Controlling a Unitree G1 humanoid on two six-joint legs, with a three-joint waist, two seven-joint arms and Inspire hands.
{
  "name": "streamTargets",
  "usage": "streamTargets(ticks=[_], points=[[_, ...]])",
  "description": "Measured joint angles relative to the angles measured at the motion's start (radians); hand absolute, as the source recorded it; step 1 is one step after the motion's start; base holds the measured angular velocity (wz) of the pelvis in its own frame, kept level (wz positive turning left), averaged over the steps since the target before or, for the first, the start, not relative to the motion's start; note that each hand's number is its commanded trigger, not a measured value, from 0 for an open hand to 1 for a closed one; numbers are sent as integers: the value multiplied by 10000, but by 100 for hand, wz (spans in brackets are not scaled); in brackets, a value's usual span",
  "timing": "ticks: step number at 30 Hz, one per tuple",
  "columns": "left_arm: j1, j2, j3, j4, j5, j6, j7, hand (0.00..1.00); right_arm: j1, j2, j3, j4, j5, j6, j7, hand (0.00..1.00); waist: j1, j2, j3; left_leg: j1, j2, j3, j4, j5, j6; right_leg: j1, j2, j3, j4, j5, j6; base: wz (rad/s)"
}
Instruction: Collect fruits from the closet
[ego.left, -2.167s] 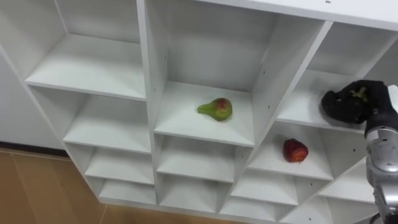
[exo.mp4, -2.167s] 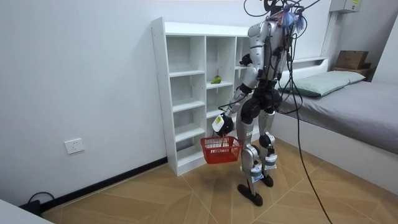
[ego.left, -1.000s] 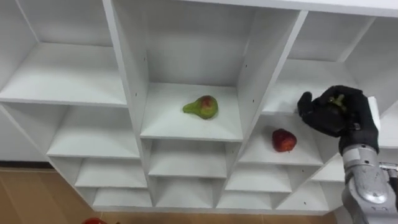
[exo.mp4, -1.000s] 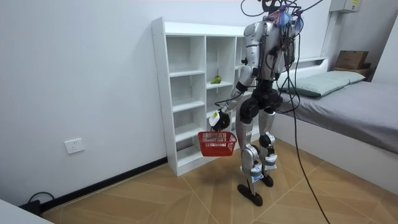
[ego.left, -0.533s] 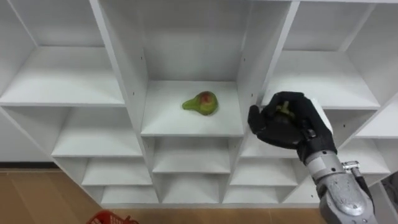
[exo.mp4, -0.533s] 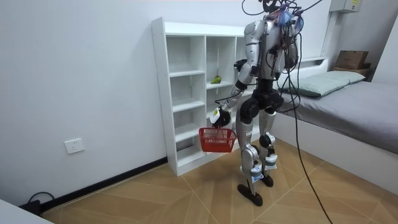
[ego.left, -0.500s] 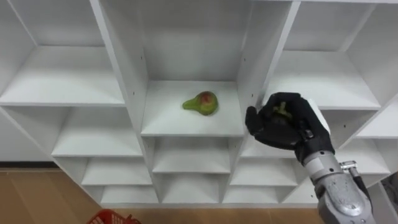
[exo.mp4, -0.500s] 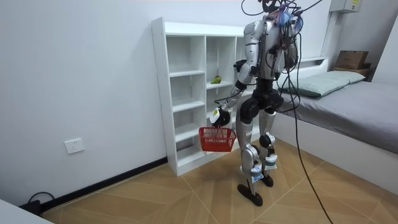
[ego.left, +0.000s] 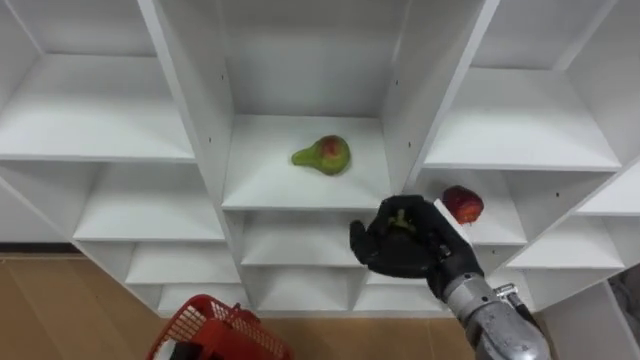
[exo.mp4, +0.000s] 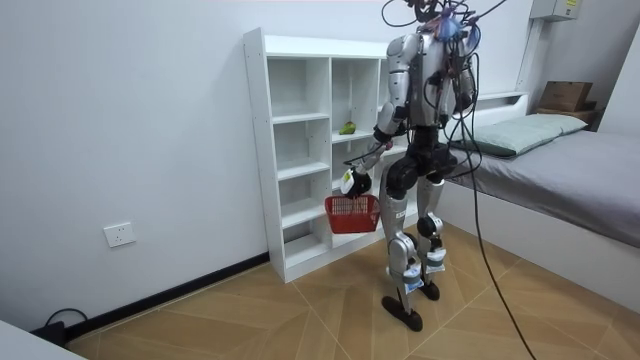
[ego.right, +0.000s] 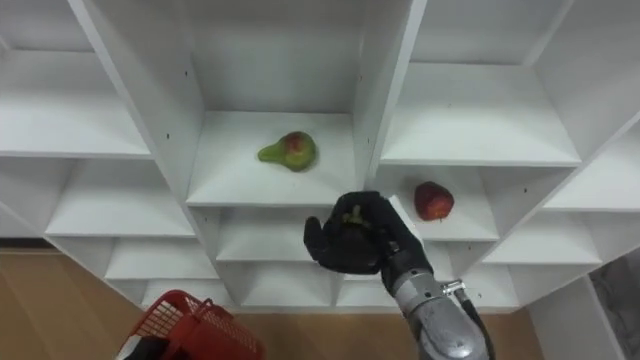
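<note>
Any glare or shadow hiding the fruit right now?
Left eye view: even light, no glare; pear and apple show plainly with soft shadows; right hand covers most of the dark fruit it holds. Room view: closet evenly lit, no glare.

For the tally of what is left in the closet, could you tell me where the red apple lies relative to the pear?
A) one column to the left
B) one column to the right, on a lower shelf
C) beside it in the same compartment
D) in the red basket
B: the red apple lies on a lower shelf in the column right of the pear.
</note>
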Motion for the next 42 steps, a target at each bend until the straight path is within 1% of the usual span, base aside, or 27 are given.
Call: streamTargets(ticks=[3,5,7,10,12,13,14,15,17,18,19,20,22,24,25,27,30,31,35,36,40,42], points=[[-171,-37,-202,-12,-245,2,-73,100,-55,2,249,435,403,80,6,100,6,-9,-11,-358,4,-52,160,1,0,-297,-24,-80,78,3,-6,6],[-407,-55,-270,-21,-502,3,-154,100,-238,49,327,841,445,80,38,100,-13,-14,-3,-599,-2,-111,255,2,-2,-504,-109,-169,173,4,-7,14],[-645,-78,-381,-42,-553,2,-328,100,-564,171,464,1615,428,82,50,100,6,-31,-3,-741,-3,-130,276,34,4,-613,-161,-314,188,4,-7,10],[-786,-183,-402,-135,-544,-3,-633,100,-770,226,660,2330,289,121,102,100,-12,-62,-6,-850,-9,-156,287,56,8,-632,-227,-602,179,4,-6,18],[-794,-175,-609,-246,-540,-5,-755,100,-891,274,670,2788,290,139,210,100,-22,-96,11,-914,-6,-163,289,82,10,-644,-266,-759,177,2,-5,21],[-801,-178,-703,-300,-541,-18,-869,100,-937,273,668,2931,291,168,231,100,-15,-117,5,-1012,-6,-163,300,112,23,-708,-306,-886,179,2,-4,20],[-811,-174,-749,-315,-543,-43,-919,100,-966,272,666,2966,289,169,237,100,-4,-130,2,-1039,-5,-164,302,128,27,-770,-320,-909,180,2,-4,15],[-833,-173,-761,-315,-573,-64,-1008,100,-1087,303,666,3097,285,168,260,100,0,-162,24,-1117,-19,-202,302,152,36,-833,-325,-935,178,2,-4,14],[-890,-173,-792,-318,-803,-76,-1140,100,-1258,331,670,3316,273,164,238,100,-20,-170,30,-1222,-53,-341,364,153,38,-836,-333,-1089,176,2,-4,19],[-946,-169,-843,-327,-936,-133,-1189,100,-1388,332,670,3471,275,156,196,100,-1,-172,32,-1270,-114,-392,416,154,39,-834,-336,-1127,176,2,-4,20],[-1024,-172,-874,-326,-941,-218,-1223,100,-1544,340,670,3609,275,152,127,100,22,-170,54,-1347,-122,-401,472,154,39,-834,-343,-1142,174,2,-4,16],[-1058,-174,-881,-327,-963,-266,-1261,100,-1608,341,670,3652,273,142,103,100,34,-169,58,-1365,-128,-428,479,155,41,-835,-346,-1149,167,2,-4,13],[-1105,-165,-891,-354,-1118,-470,-1377,100,-1840,391,675,3929,162,-34,21,100,36,-164,63,-1420,-157,-628,507,172,53,-832,-366,-1225,166,1,-2,14],[-1173,-166,-975,-355,-1118,-504,-1406,100,-1952,400,694,4081,-6,-69,-51,100,40,-158,75,-1487,-171,-712,594,173,53,-831,-388,-1318,168,0,-1,18],[-1214,-159,-1086,-356,-1123,-505,-1412,100,-2079,401,787,4309,-38,-152,-110,100,44,-152,86,-1547,-182,-756,622,178,52,-831,-410,-1383,169,0,-1,16],[-1268,-167,-1224,-355,-1126,-523,-1478,100,-2291,404,1027,4693,-85,-162,-222,100,60,-152,103,-1574,-198,-770,623,202,57,-832,-427,-1402,169,0,0,8],[-1285,-149,-1441,-410,-1128,-668,-1583,100,-2413,501,1215,4869,-334,-183,-245,100,77,-140,110,-1698,-215,-783,658,217,63,-911,-442,-1412,176,-2,3,3],[-1324,-143,-1523,-414,-1128,-748,-1617,100,-2542,574,1270,5060,-462,-258,-257,100,60,-116,124,-1810,-226,-824,728,218,64,-976,-451,-1457,179,-2,3,6],[-1556,-146,-1735,-417,-1163,-800,-1952,100,-2825,711,1481,5612,-477,-348,-372,100,84,-32,161,-2125,-268,-980,829,278,64,-1179,-505,-1659,186,-1,1,18],[-1580,-168,-1750,-416,-1243,-828,-2034,100,-2909,733,1559,5747,-450,-358,-420,100,111,21,181,-2199,-274,-1003,830,299,63,-1211,-515,-1707,189,0,0,12],[-1704,-297,-1781,-416,-1267,-866,-2206,100,-3271,760,1850,6126,-464,-366,-424,100,371,158,163,-2393,-279,-1035,837,354,53,-1400,-538,-1815,201,1,-2,8],[-1736,-300,-1865,-414,-1301,-873,-2199,100,-3482,795,1860,6373,-493,-443,-418,100,377,183,171,-2421,-282,-1052,822,381,44,-1412,-557,-1916,199,1,-2,13]])
